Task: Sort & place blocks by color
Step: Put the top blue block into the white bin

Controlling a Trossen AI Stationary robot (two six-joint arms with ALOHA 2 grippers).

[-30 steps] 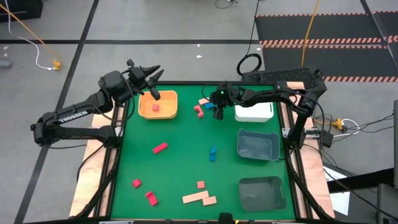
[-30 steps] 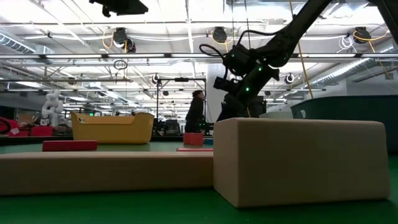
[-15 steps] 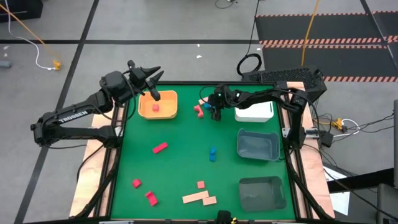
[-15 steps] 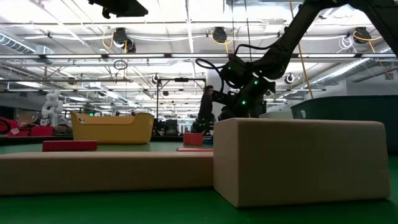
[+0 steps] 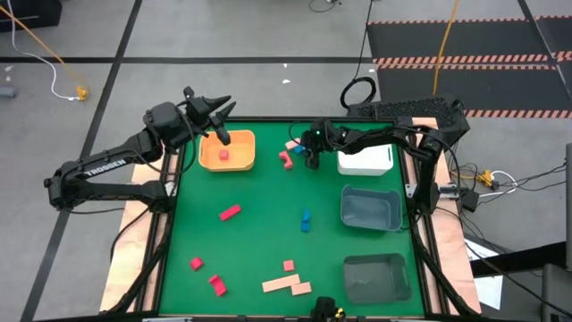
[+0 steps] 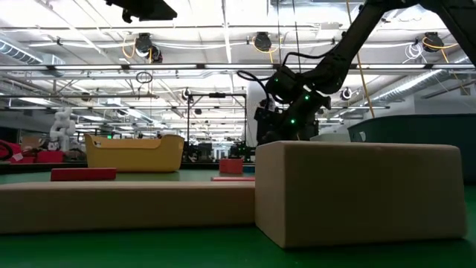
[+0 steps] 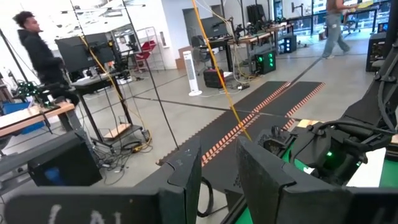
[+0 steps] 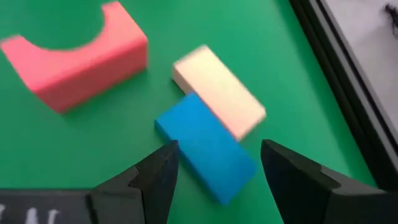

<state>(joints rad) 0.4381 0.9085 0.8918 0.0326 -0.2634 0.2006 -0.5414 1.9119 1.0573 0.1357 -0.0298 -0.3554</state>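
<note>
My right gripper is open, low over the mat near the far edge. In the right wrist view its fingers stand on either side of a blue bar without touching it. The bar lies flat on the mat, one long side against a pale tan bar. A red notched block lies beside them. My left gripper is open and empty, raised over the far left corner of the orange tray, which holds one red block.
A white tray stands at the far right, with two grey trays nearer. On the mat lie a red bar, blue blocks, red blocks, a pink cube and tan bars.
My right gripper has come down a little over the blue bar near the far edge and has stayed open. My left arm has kept still.
</note>
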